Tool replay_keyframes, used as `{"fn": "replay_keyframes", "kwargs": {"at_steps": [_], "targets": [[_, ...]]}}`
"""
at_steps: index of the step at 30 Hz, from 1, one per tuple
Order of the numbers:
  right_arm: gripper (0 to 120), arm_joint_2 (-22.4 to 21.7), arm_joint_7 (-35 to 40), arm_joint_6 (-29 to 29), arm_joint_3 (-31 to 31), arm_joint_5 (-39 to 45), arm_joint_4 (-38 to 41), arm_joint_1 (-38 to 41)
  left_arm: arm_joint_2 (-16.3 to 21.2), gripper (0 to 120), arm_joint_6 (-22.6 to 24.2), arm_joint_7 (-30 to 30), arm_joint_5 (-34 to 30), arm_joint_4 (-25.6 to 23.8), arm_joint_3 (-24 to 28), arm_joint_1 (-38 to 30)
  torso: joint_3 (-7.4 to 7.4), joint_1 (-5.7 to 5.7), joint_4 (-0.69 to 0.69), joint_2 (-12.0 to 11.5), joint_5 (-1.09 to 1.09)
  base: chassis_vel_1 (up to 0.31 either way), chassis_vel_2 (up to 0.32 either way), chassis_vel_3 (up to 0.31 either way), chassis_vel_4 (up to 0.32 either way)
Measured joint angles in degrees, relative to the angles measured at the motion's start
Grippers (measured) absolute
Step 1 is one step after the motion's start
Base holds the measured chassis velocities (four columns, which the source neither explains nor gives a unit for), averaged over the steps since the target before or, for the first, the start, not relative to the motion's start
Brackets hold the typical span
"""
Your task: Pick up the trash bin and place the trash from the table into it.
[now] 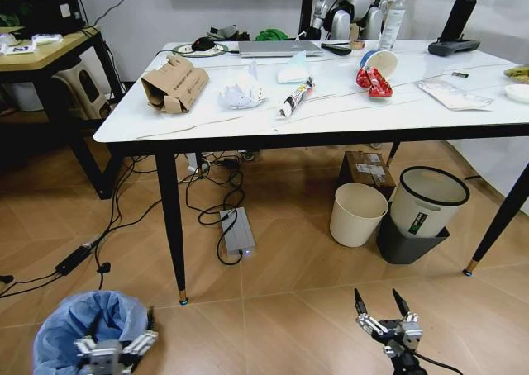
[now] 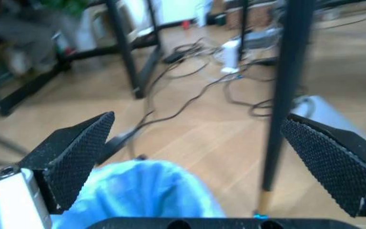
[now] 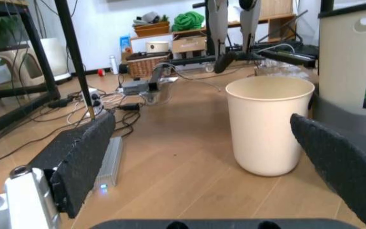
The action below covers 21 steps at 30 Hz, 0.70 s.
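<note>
The trash bin, lined with a crinkly light-blue bag, stands on the floor at the lower left; its bag fills the near foreground of the left wrist view. My left gripper hangs open just at the bin's near rim, nothing between its fingers. My right gripper is open low over the floor at the lower right. On the white marble table lie the trash: a crushed cardboard box, crumpled white paper, a wrapper, a red wrapper, a paper cup and a flat white packet.
A cream round bin and a black-rimmed white bin set in a dark grey one stand under the table's right side. Cables and a power brick litter the floor. A black table leg rises near the blue-lined bin. A laptop sits at the table's back.
</note>
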Motion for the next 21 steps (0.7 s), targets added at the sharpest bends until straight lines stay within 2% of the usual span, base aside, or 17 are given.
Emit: {"fn": "replay_keyframes", "kwargs": {"at_steps": [2,6,10,14,21], "targets": [[100,-0.20,-0.05,0.26,-0.13,0.26,-1.28,0.48,0.29,100,3.29,-0.23,-2.41,-0.92,-2.37,-0.51,0.03,0.01,0.00,0.05,0.00,0.000,0.000,0.000,0.000],[100,-0.60,-0.09,0.49,-0.28,0.75,-2.59,1.12,0.14,100,4.88,-0.16,-2.75,-1.96,-4.72,-0.30,0.07,0.03,-0.01,0.11,0.00,0.000,0.000,0.000,0.000],[100,-0.78,-0.12,0.53,-0.49,0.94,-3.03,1.62,-0.57,100,3.72,-0.08,-2.74,-2.20,-5.07,1.37,0.10,0.04,0.01,0.15,0.01,0.000,0.000,0.000,0.000],[100,-0.69,-0.12,-0.10,-0.91,1.08,-2.92,2.26,-1.52,100,-0.06,-0.24,-3.44,1.67,-7.64,1.81,0.14,0.05,0.00,0.20,-0.03,0.000,0.000,0.000,0.000],[100,-0.04,-0.12,-0.46,-2.05,1.06,-3.82,3.42,-1.06,100,-0.48,-0.25,-7.33,5.46,-12.76,1.49,0.17,0.06,0.01,0.23,-0.01,0.000,0.000,0.000,0.000]]}}
